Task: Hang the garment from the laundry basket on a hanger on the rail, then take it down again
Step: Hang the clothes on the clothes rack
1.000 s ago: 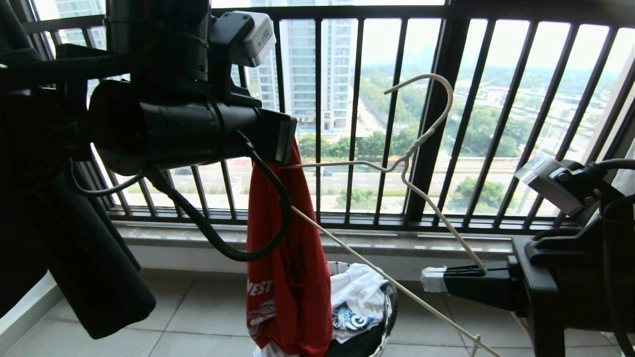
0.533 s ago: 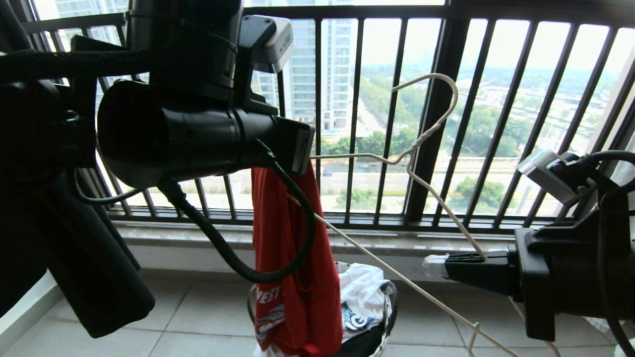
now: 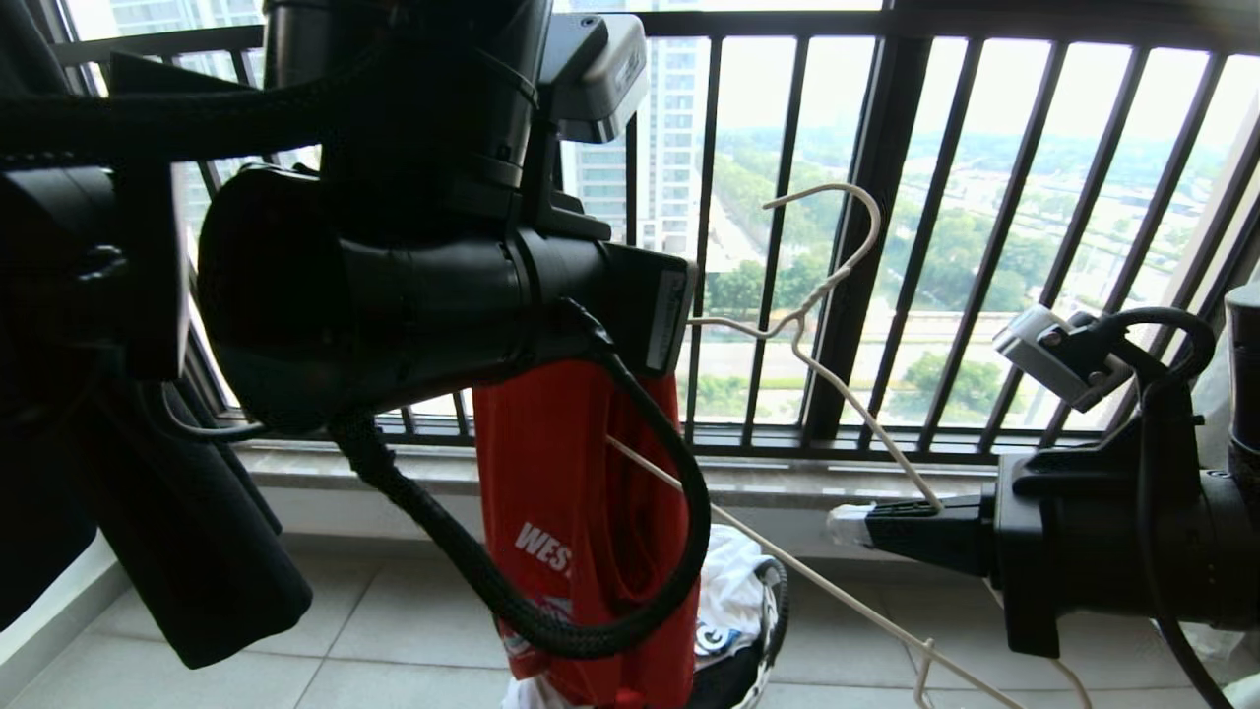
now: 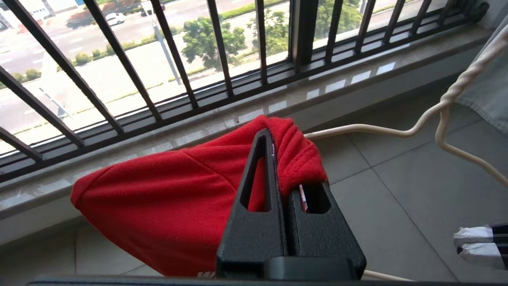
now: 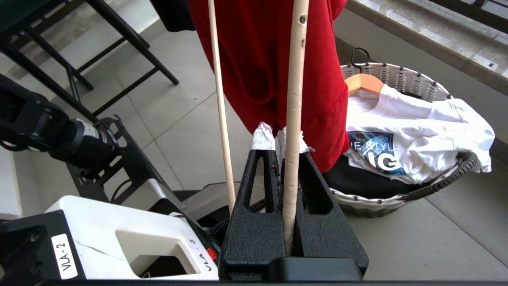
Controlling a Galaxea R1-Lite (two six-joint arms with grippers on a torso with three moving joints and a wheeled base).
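Left hand (image 4: 278,167) shifted right clamping garment (image 3: 576,512); right hand (image 5: 283,153) pinching hanger (image 3: 837,286); basket (image 5: 401,77) holds white shirt (image 5: 416,131)

Red garment (image 3: 576,512) hanging below left gripper (image 3: 669,320); cream hanger (image 3: 837,286) arm clamped in right gripper (image 3: 856,525).

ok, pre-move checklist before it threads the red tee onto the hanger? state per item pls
1. Left gripper shut on the red T-shirt: ok, fabric bunched between the fingers.
2. Right gripper shut on the hanger: ok, one arm of the wire clamped.
3. Hanger's free arm reaches the shirt: ok, its tip meets the red fabric in the left wrist view.
4. Arm actually inside the neck or sleeve opening: cannot tell, the folds hide it.
5. Shirt clear of the laundry basket: ok, it hangs in front of it, hem off the clothes.
6. Rail in view for hanging: not ok, only the barred window railing shows.
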